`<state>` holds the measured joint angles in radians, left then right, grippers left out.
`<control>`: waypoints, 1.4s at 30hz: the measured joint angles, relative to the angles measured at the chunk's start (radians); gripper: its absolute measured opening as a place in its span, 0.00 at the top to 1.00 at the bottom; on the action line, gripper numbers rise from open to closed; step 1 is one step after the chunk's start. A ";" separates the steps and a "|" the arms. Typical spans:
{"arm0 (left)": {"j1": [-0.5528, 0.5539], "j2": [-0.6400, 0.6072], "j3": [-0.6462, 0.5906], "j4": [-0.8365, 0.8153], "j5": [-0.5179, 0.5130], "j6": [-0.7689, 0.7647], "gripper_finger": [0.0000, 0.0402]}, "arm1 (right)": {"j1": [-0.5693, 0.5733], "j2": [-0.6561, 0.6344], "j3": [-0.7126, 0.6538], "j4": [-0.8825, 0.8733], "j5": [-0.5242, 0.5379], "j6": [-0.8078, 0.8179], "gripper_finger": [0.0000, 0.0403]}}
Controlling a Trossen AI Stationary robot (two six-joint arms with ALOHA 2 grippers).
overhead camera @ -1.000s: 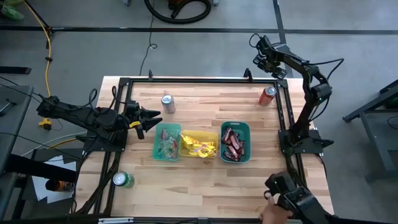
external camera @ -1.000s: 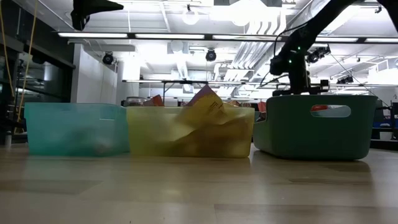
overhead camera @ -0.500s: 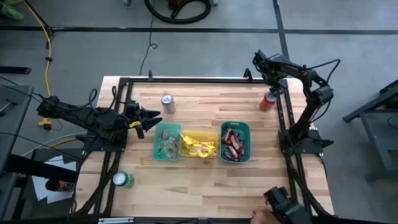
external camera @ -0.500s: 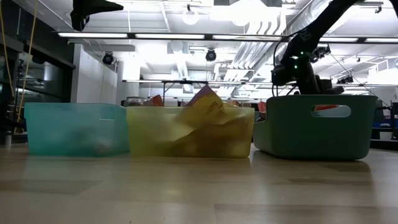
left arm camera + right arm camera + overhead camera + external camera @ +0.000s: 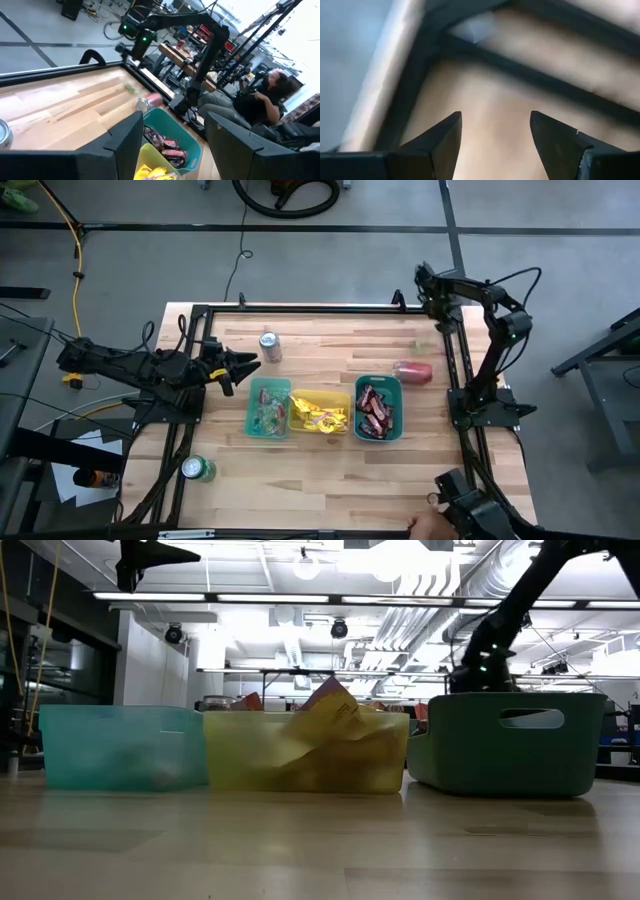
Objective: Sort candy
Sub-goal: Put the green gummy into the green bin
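Red can [image 5: 413, 371] now tipped by green bin [image 5: 379, 387]; your right claw [image 5: 424, 288] empty, jaws apart; left claw [image 5: 252, 362] apart too.

My left pincer [image 5: 167, 145] hangs open over the wooden table [image 5: 60, 107] — between its fingers I see a green bin [image 5: 172, 131] of dark candy bars [image 5: 162, 145], a tipped red can [image 5: 148, 103] just beyond, a seated person [image 5: 262, 100] farther off.
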<state>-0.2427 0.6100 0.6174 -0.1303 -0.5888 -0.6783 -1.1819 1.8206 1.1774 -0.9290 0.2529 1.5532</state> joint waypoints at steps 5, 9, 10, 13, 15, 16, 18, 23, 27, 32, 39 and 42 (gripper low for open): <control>0.015 -0.005 0.000 0.000 0.028 0.000 0.50 | 0.019 -0.003 0.006 0.037 -0.057 -0.045 0.43; 0.016 -0.009 0.000 -0.004 0.039 0.001 0.50 | 0.044 -0.007 0.018 0.069 -0.107 -0.215 0.43; 0.016 -0.009 0.000 -0.004 0.039 0.002 0.50 | 0.054 -0.006 0.018 0.066 -0.125 -0.283 0.43; 0.016 -0.009 0.000 -0.004 0.040 0.008 0.50 | 0.079 -0.006 0.018 0.002 -0.154 -0.469 0.43; 0.016 -0.009 0.000 -0.004 0.040 0.008 0.50 | 0.101 -0.006 0.018 -0.090 -0.142 -0.528 0.43; 0.016 -0.009 0.000 -0.003 0.042 0.008 0.50 | 0.114 -0.006 0.017 -0.144 -0.133 -0.542 0.43; 0.016 -0.009 0.000 0.000 0.063 0.008 0.50 | 0.136 -0.006 0.016 -0.210 -0.125 -0.543 0.43; 0.015 -0.009 0.000 0.000 0.110 0.009 0.50 | 0.187 -0.006 0.016 -0.167 -0.178 -0.534 0.43; 0.015 -0.009 0.000 0.000 0.127 0.008 0.50 | 0.244 -0.006 0.017 -0.140 -0.184 -0.511 0.43; 0.015 -0.009 0.000 0.000 0.132 0.006 0.50 | 0.264 -0.015 -0.010 -0.160 -0.180 -0.515 0.43; 0.015 -0.009 0.000 0.000 0.142 -0.001 0.50 | 0.275 -0.174 -0.267 -0.010 -0.210 -0.413 0.46; 0.015 -0.009 0.000 0.000 0.138 -0.001 0.50 | 0.274 -0.263 -0.360 0.144 -0.222 -0.355 0.48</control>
<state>-0.2276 0.6010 0.6174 -0.1299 -0.4505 -0.6796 -0.9077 1.5576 0.8178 -0.7846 0.0306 1.1979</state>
